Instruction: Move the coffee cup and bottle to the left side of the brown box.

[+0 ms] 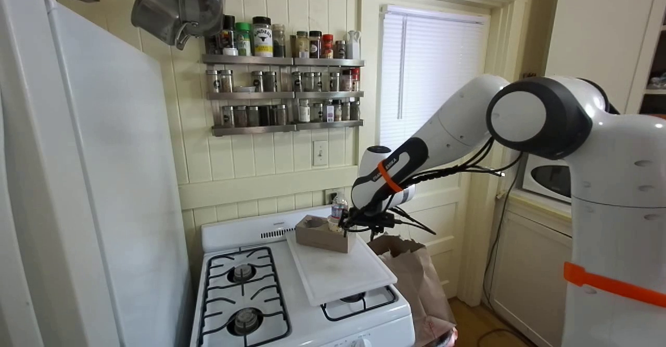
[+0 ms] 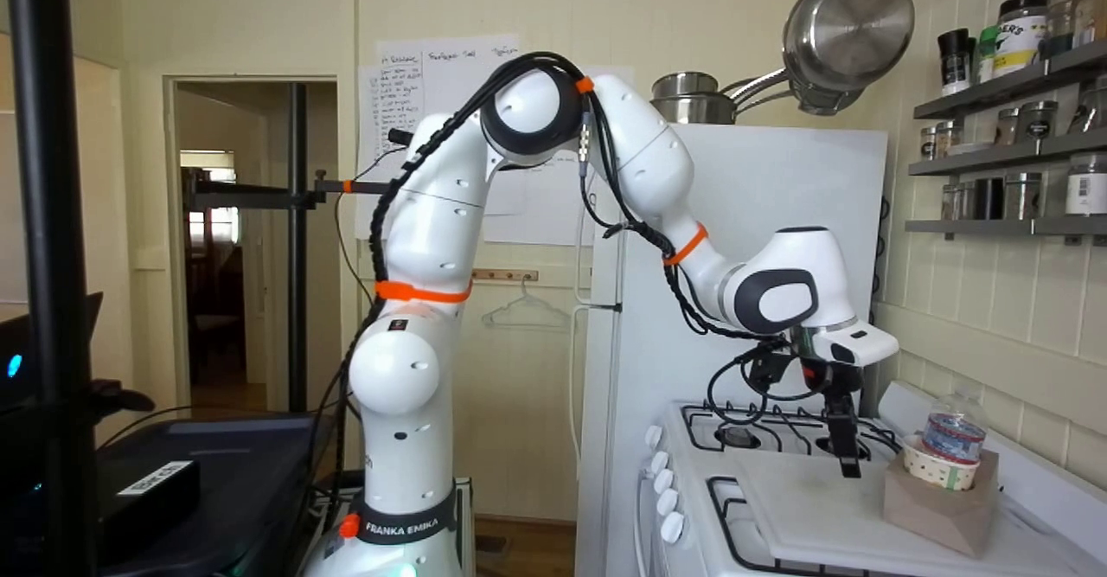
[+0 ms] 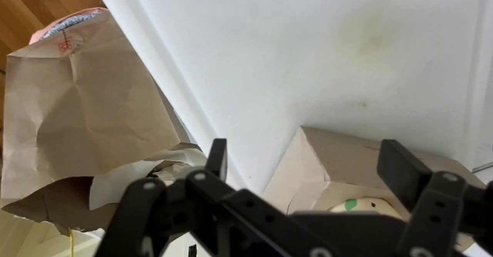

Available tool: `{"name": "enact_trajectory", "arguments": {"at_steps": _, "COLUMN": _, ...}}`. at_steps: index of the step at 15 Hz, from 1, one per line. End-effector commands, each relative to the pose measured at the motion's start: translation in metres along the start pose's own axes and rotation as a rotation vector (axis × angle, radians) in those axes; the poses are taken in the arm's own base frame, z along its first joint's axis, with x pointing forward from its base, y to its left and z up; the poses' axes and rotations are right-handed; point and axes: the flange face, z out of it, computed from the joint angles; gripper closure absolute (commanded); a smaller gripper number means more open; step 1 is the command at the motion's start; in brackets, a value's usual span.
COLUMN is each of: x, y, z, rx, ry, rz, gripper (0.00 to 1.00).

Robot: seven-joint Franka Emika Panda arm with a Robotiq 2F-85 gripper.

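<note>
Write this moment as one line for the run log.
Gripper: open, holding nothing | cup: at brown box, ungripped | bottle: at cup, inside or behind unclear | white board: under brown box

We saw the black two-fingered gripper (image 3: 310, 165), spread wide, partly hide a tan cardboard box (image 3: 344, 155) on a flat white board (image 3: 308, 52) and a green-spotted cream cup (image 3: 365, 204) at that box; just beside the board was a crumpled brown paper bag (image 3: 83, 112)
</note>
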Motion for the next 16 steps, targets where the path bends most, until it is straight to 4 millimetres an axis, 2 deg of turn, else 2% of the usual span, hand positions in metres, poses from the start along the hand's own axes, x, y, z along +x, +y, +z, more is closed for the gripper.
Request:
{"name": "enact_trajectory", "arguments": {"at_steps": 1, "x": 0.016, "y": -0.018, "z": 0.017, "rx": 0.004, "ry": 0.02, "rz": 0.046, "gripper": 0.0}}
{"name": "enact_trajectory", "arguments": {"at_steps": 8, "x": 0.044, "y": -0.038, "z": 0.025, "rx": 0.004, "ry": 0.058, "rz": 0.059, "gripper": 0.0}}
{"name": "enact_trajectory", "arguments": {"at_steps": 13, "x": 0.048, "y": -0.041, "z": 0.009, "rx": 0.034, "ry": 0.101, "rz": 0.071, "gripper": 0.0}}
{"name": "enact_trajectory", "arguments": {"at_steps": 16, "x": 0.055, "y": -0.043, "z": 0.008, "rx": 0.034, "ry": 0.101, "rz": 0.129, "gripper": 0.0}}
